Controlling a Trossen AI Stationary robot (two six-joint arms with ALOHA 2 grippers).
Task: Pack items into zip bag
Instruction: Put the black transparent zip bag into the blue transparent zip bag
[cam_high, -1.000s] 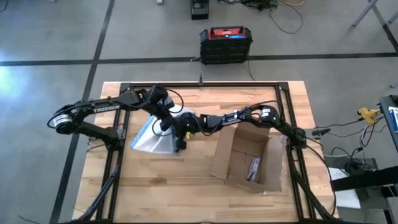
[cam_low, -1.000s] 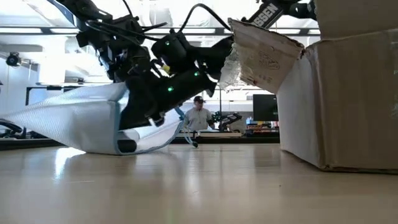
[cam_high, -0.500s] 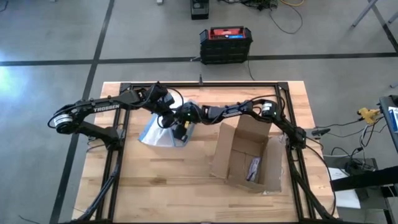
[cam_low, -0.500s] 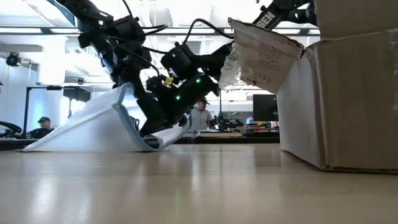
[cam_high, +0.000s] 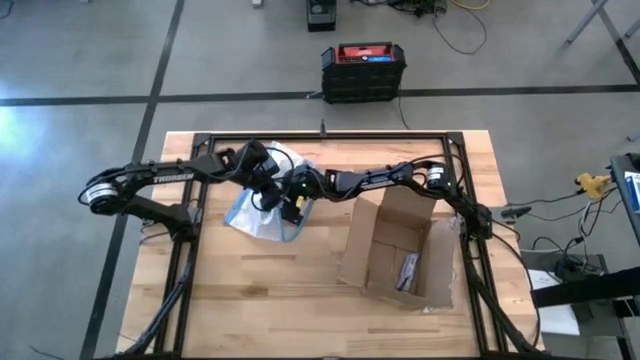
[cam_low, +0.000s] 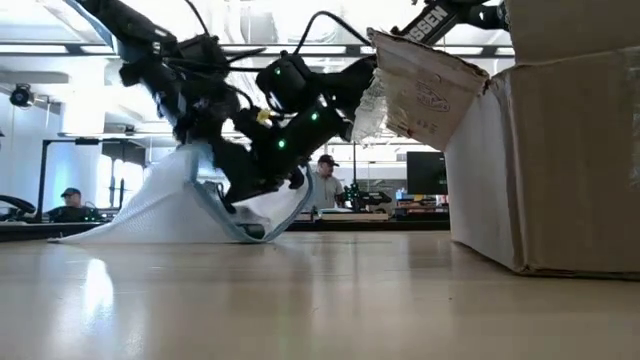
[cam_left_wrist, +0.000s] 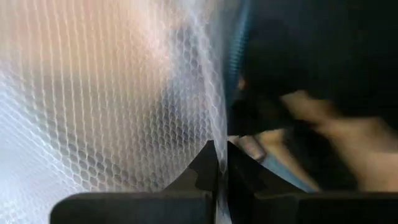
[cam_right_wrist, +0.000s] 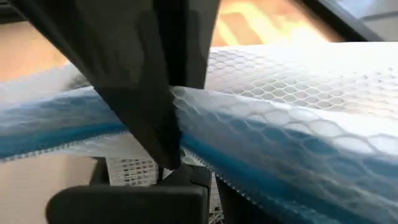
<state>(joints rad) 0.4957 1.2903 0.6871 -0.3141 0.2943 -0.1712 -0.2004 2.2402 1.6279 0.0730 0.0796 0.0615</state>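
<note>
Zip bag (cam_high: 258, 212) sits left of centre on the table (cam_high: 300, 290), blue-strip end lifted, far end resting on the wood. Left claw (cam_left_wrist: 217, 177) pinched tight on the bag's honeycomb film; right claw (cam_right_wrist: 186, 177) clamped shut on the blue-strip edge, both meeting mid-table. Cardboard box (cam_high: 400, 255) stands near the right edge. Front edge and left front corner lie bare. Items probably inside the bag, can't make them out.
</note>
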